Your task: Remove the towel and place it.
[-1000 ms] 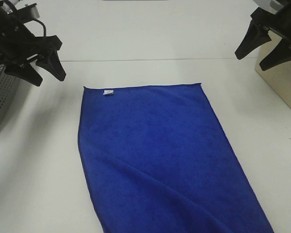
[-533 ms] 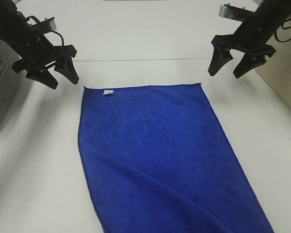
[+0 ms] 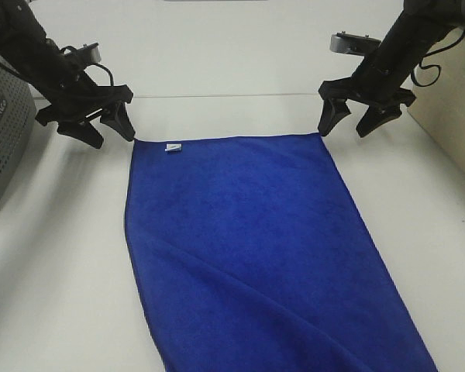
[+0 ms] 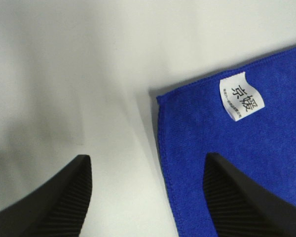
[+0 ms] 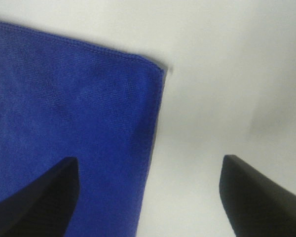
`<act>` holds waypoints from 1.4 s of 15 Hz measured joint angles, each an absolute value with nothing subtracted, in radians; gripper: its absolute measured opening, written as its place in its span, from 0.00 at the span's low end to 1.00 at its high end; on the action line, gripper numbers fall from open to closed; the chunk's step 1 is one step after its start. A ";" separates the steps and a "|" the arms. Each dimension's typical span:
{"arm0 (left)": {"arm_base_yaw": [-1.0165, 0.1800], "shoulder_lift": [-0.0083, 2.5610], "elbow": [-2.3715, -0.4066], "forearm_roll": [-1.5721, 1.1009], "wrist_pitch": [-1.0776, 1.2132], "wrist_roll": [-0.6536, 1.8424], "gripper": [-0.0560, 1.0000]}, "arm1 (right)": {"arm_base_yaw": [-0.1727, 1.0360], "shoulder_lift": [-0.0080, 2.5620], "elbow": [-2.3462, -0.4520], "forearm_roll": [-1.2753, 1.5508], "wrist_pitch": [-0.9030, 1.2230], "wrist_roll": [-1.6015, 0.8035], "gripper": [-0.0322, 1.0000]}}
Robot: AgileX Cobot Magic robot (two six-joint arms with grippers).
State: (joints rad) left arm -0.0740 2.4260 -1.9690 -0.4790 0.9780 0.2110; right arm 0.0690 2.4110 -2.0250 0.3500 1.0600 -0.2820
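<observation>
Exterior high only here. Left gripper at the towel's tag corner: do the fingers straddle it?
Observer: Yes. The left wrist view shows the left gripper open, with the towel corner between its fingers. One finger is above cloth, the other above bare table.
Operator: Tag readable?
Observer: The white tag lies flat, with black characters printed on it.
Operator: Right side?
Observer: The right wrist view shows the right gripper open, likewise straddling the other far corner. It is not touching the cloth.
</observation>
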 joint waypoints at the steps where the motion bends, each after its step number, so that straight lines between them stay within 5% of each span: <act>1: -0.074 2.435 -1.969 -0.482 0.969 0.211 0.64 | 0.069 2.422 -2.025 0.351 1.047 -0.281 0.78; 21: -0.135 2.483 -1.975 -0.495 0.919 0.211 0.64 | 0.110 2.501 -2.037 0.403 0.929 -0.280 0.78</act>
